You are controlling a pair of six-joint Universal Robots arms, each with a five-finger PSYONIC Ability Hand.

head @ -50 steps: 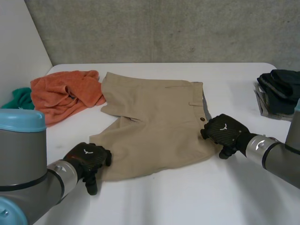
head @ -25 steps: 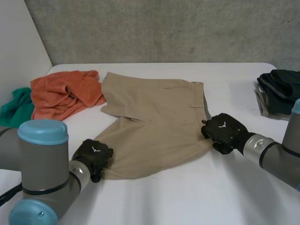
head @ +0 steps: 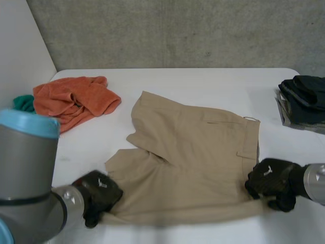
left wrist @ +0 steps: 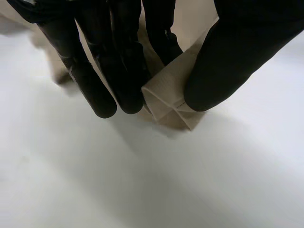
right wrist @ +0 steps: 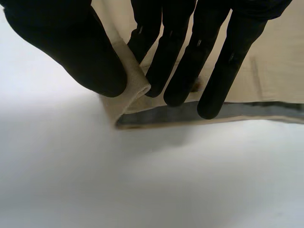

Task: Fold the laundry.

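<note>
On desk (head: 203, 84): tan shorts (head: 193, 157), long axis crosswise; left robot hand (head: 100, 194) pinched leg-hem corner, right robot hand (head: 268, 181) pinched waistband corner.

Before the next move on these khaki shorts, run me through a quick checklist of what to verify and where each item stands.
1. Left hand pinching a leg-hem corner of the khaki shorts between thumb and fingers: ok.
2. Right hand pinching the waistband corner: ok.
3. Each pinch catching every layer of cloth: cannot tell.
4. Shorts spread flat on the table: mostly ok, with a small crease where the legs meet.
5. Orange towel apart from the shorts: ok.
6. Dark folded clothes apart from the shorts: ok.
</note>
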